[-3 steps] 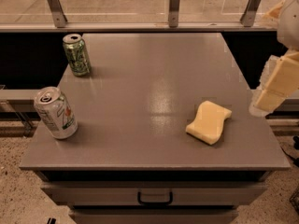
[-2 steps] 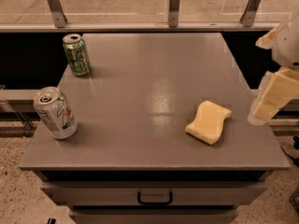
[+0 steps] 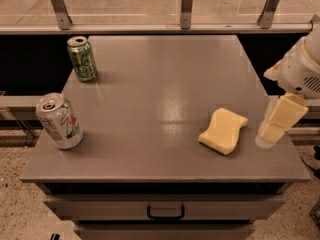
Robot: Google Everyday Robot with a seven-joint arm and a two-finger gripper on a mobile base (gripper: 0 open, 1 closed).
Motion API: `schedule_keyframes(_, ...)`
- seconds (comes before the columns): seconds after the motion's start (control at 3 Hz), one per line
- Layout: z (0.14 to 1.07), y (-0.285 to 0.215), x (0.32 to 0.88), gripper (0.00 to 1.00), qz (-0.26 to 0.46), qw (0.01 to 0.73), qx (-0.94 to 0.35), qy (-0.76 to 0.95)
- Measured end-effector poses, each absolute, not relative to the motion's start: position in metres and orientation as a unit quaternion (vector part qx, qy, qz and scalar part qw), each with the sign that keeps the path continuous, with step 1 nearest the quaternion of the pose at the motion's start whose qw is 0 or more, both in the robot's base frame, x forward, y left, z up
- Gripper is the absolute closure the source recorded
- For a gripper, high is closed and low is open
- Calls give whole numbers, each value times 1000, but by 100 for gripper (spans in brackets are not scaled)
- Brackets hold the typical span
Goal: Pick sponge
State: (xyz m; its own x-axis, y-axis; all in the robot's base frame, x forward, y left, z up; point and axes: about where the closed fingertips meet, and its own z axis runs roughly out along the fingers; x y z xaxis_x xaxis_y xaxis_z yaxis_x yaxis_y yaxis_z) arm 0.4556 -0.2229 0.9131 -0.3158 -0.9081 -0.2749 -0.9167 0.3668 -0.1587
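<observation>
The sponge (image 3: 223,130), a pale yellow foam block with wavy sides, lies flat on the grey table (image 3: 165,79) at the front right. My gripper (image 3: 276,124) hangs from the white arm at the right edge of the table, a short way right of the sponge and above the surface, not touching it. Its pale yellow fingers (image 3: 283,115) point down and to the left.
A green soda can (image 3: 82,58) stands upright at the back left of the table. A white and silver can (image 3: 58,121) stands at the front left. A railing with metal posts runs behind the table. A drawer with a handle (image 3: 165,213) sits below the front edge.
My gripper has moved down and slightly left, closer to the table's right edge and to the sponge. The sponge and both cans have not moved.
</observation>
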Motion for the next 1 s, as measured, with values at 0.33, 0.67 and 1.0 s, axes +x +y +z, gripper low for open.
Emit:
schedule_keyframes(0.33,890,-213,452,0,48,146,-556,817)
schedule_keyframes(0.67,865,-196,444,0,97,146,-547,819)
schedule_keyframes(1.0,853,-183,437,0,111,156,-552,812)
